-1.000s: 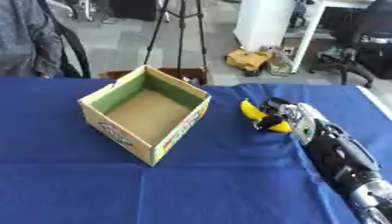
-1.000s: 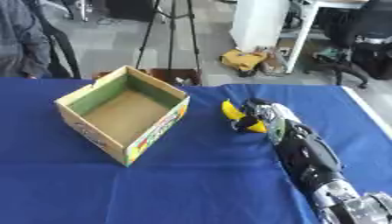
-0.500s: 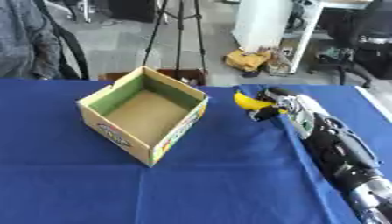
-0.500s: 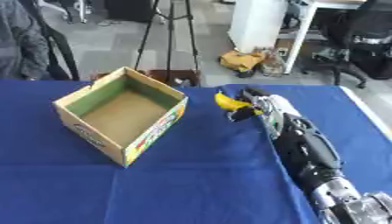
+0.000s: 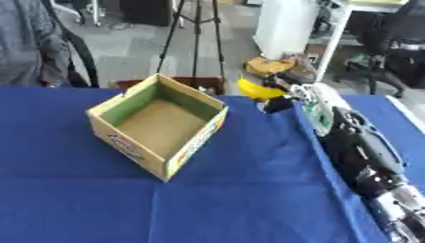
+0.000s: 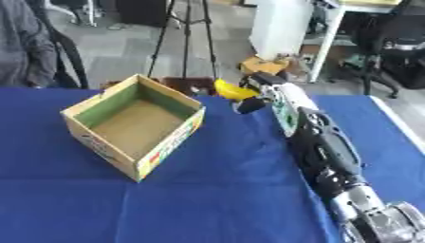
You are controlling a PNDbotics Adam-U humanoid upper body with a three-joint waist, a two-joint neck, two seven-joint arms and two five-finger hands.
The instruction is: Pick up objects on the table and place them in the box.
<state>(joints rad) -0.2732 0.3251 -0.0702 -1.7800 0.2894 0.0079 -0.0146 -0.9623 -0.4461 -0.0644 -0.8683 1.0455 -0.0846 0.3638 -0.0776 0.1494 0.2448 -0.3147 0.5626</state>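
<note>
An open cardboard box (image 5: 158, 127) with a green inner wall stands on the blue table (image 5: 224, 190), left of centre; it looks empty. My right hand (image 5: 286, 92) is raised above the table to the right of the box's far corner. Its fingers are curled round a yellow, curved object (image 5: 257, 89), seemingly a banana, which sticks out toward the box. The right arm (image 5: 357, 152) runs from the lower right corner up to the hand. No left hand shows in either view.
Beyond the table's far edge lie a grey floor, a black tripod (image 5: 198, 33), a white cabinet (image 5: 295, 28) and office chairs (image 5: 398, 52). A person in grey (image 5: 29, 47) sits at the far left. Bare blue cloth surrounds the box.
My right hand has lifted the yellow object off the table and carried it up and leftward, closer to the box's far right corner. The box stays where it was.
</note>
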